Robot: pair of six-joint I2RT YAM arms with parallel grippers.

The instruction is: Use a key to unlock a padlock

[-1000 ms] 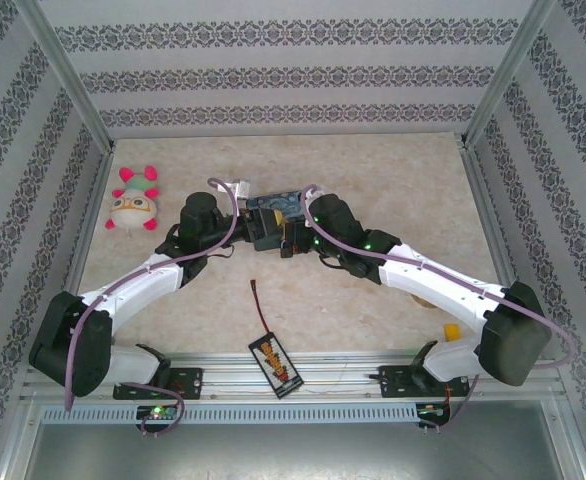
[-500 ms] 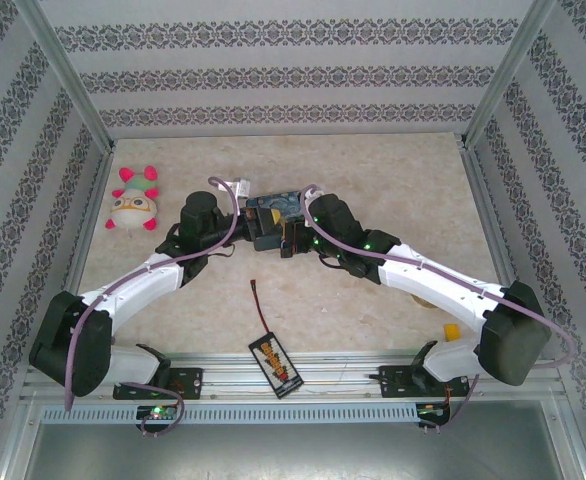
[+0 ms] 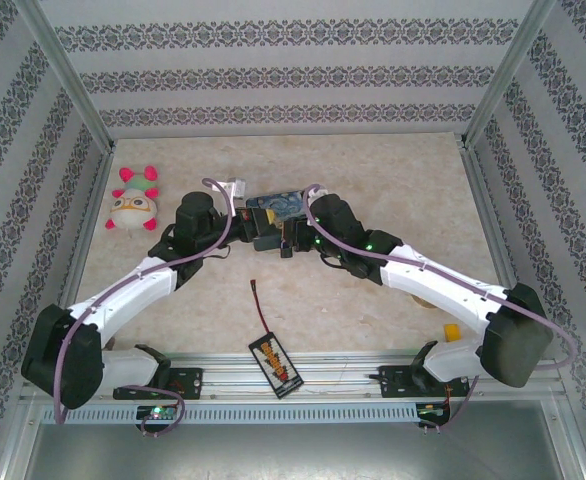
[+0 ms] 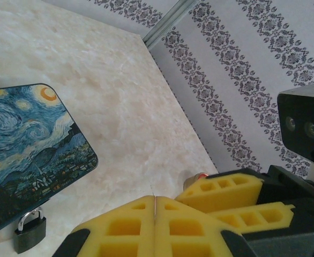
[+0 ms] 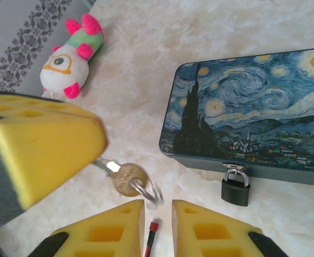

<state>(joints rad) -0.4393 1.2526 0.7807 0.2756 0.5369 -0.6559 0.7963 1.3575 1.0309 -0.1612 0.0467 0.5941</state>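
Near the front edge a black pack (image 3: 275, 365) lies clear, the left gripper (image 4: 154, 199) is clamped on the blade of the key (image 5: 126, 179), the right gripper (image 5: 158, 206) stands barely parted and empty at six o'clock of it, so the padlock (image 5: 236, 187), hanging locked on the tin (image 5: 253, 107) at three o'clock, is not yet entered, with a plush toy (image 5: 71, 59) far off at eleven o'clock.

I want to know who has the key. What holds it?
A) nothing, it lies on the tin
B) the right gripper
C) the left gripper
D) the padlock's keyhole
C: the key has its blade pinched in the shut left gripper, brass head sticking out, clear of the open right gripper.
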